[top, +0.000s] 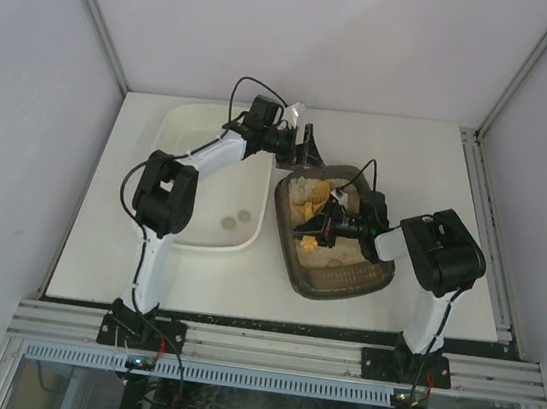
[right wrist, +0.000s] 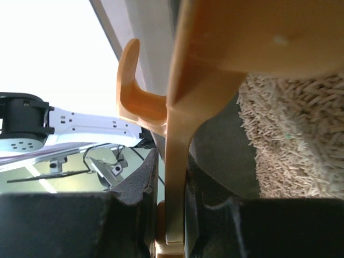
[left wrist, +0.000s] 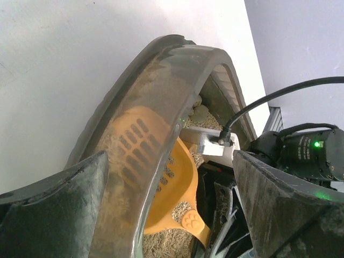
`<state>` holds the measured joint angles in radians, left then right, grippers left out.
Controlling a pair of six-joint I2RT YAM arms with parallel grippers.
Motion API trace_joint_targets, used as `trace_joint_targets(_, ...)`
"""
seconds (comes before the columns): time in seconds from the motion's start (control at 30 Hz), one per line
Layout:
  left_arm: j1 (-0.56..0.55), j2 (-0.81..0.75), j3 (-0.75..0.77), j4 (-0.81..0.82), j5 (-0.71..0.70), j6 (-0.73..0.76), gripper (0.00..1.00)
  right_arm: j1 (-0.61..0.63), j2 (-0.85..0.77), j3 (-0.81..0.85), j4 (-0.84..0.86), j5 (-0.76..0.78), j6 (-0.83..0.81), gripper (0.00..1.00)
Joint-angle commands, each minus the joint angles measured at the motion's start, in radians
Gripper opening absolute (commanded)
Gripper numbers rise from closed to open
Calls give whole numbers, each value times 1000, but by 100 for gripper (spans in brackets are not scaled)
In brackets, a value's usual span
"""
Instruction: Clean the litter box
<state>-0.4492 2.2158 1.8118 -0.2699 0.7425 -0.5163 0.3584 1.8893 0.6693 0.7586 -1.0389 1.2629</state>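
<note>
The right gripper (right wrist: 172, 215) was clamped on the handle of the orange scoop (left wrist: 161, 177), holding its blade down in the litter, evidently to sift. The left gripper (top: 306, 150) stood with jaws wide apart astride the far rim of the litter box (top: 328, 287), probably to steady it. The box lay right of the tabletop's (top: 97, 242) centre, just beside the white tub (top: 177, 131).

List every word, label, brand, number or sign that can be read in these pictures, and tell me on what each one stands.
Words, brands, numbers: none can be read in any of the three views.
Sign: a paw-print emblem without letters, moulded into the orange scoop near its handle, seen from the left wrist.
</note>
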Motion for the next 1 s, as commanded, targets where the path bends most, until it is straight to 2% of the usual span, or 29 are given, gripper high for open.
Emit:
trace_joint_targets(0.0, -8, -51, -22, 11, 89, -34, 100, 15, 3, -29, 262, -54, 68, 0)
trace_joint_targets(0.2, 1, -47, -21, 11, 95, -29, 100, 13, -78, -68, 110, -30, -46, 0)
trace_joint_targets(0.53, 15, -51, -32, 1, 89, -10, 100, 8, -225, -69, -317, 35, -285, 0)
trace_joint_targets(0.97, 21, -69, -27, -47, 78, 38, 100, -28, -434, -69, -734, 114, -526, 0)
